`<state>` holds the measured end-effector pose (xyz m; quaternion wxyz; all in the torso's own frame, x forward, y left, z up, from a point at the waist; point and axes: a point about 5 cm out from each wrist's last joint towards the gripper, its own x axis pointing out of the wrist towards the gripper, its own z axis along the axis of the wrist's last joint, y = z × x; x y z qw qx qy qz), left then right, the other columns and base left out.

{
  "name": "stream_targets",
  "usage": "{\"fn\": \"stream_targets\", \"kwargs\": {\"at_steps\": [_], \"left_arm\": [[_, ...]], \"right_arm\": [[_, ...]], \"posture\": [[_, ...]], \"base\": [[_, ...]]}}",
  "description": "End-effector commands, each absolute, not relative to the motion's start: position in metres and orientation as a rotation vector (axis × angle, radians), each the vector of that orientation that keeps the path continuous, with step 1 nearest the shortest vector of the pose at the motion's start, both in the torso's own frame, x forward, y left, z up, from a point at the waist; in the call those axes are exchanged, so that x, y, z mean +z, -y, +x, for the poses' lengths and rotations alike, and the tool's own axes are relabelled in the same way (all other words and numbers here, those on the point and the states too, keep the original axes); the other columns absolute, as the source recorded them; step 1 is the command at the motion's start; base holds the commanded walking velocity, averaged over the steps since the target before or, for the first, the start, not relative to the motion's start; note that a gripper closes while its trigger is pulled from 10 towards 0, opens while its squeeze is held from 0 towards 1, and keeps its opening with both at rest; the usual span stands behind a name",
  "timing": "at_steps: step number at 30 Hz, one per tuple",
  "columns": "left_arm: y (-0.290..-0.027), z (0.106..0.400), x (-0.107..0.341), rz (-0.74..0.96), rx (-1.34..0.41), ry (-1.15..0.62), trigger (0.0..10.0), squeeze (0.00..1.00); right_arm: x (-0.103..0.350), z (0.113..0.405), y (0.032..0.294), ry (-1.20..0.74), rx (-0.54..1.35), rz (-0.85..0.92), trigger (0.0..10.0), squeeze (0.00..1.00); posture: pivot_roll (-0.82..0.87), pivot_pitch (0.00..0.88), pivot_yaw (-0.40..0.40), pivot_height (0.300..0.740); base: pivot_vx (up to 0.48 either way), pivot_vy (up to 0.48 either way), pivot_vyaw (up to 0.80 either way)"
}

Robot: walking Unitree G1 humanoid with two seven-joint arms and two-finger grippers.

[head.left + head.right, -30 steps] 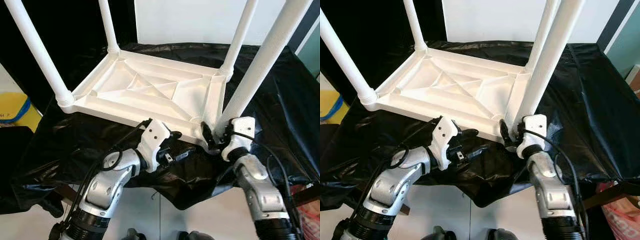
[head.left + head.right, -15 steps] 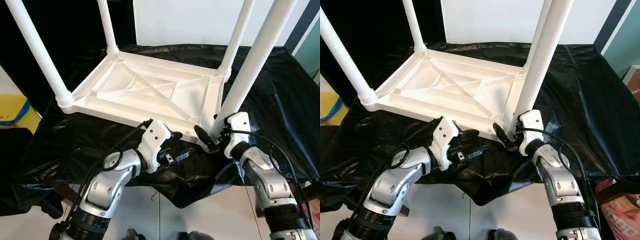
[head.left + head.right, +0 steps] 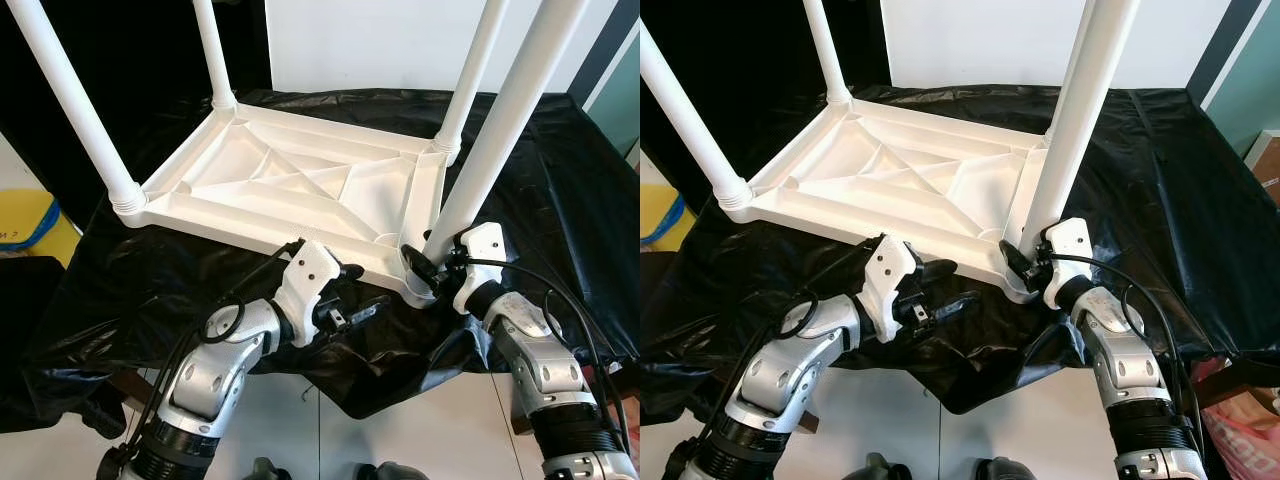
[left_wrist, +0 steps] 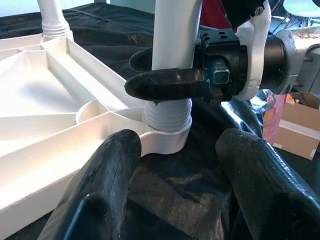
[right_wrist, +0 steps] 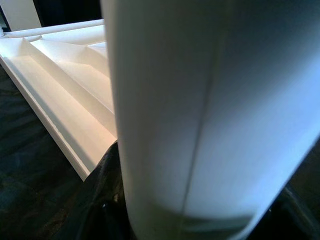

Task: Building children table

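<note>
In the left eye view, a white plastic children's table (image 3: 300, 185) lies upside down on a work surface draped in black plastic sheeting (image 3: 560, 190), its ribbed underside facing up and four white legs rising from its corners. The near-right leg (image 3: 487, 140) stands in the near-right corner socket, and the right gripper (image 3: 425, 268) is at its base, black fingers set around the leg just above the socket. The left gripper (image 3: 352, 292) hovers just in front of the table's near edge, left of that corner, its two fingers spread apart with nothing between them. The near-left leg (image 3: 75, 105), far-left leg (image 3: 213, 50) and far-right leg (image 3: 470, 75) all stand upright in their sockets. A yellow and blue object (image 3: 25, 220) lies on the floor at the far left. In the right eye view, the same layout shows, with the right gripper (image 3: 1025, 262) clasping the foot of the near-right leg (image 3: 1080, 110). In the left wrist view, the left gripper's own fingers (image 4: 112, 175) are parted in the foreground, and beyond them one finger of the right gripper (image 4: 165, 84) crosses the front of the leg (image 4: 175, 35) above its threaded collar. In the right wrist view, the leg (image 5: 210, 110) stands very close, between the right gripper's fingers, with the table's ribbed underside (image 5: 65, 70) beside it.
</note>
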<state>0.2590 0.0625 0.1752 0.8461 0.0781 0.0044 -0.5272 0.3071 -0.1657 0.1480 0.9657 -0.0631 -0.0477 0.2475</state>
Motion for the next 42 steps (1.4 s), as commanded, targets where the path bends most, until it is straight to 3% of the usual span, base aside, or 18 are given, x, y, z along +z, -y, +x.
{"fn": "stream_targets", "kwargs": {"at_steps": [1,16,20,27,42], "left_arm": [[-0.062,0.257,0.176,0.162,-1.099,-0.004,10.0,0.00],[-0.063,0.258,0.177,0.167,-1.093,-0.003,10.0,0.00],[-0.062,0.258,0.177,0.168,-1.099,-0.002,10.0,0.00],[-0.062,0.259,0.178,0.169,-1.107,-0.001,10.0,0.00],[-0.060,0.257,0.177,0.162,-1.115,-0.006,10.0,0.00]], "right_arm": [[0.133,0.303,0.163,0.034,0.501,-0.104,10.0,0.00],[0.130,0.302,0.162,0.043,0.304,-0.062,10.0,0.00],[0.125,0.298,0.157,0.031,0.079,0.001,10.0,0.00],[0.120,0.294,0.146,0.003,-0.090,0.073,10.0,0.00],[0.126,0.290,0.135,0.026,-0.085,0.081,10.0,0.00]], "posture": [[-0.09,0.099,-0.021,0.740],[-0.08,0.095,-0.027,0.740],[-0.09,0.091,-0.024,0.740],[-0.09,0.091,-0.026,0.740],[-0.09,0.100,-0.024,0.740]], "base": [[0.000,0.000,0.00],[0.000,0.000,0.00],[0.000,0.000,0.00],[0.000,0.000,0.00],[0.000,0.000,0.00]]}}
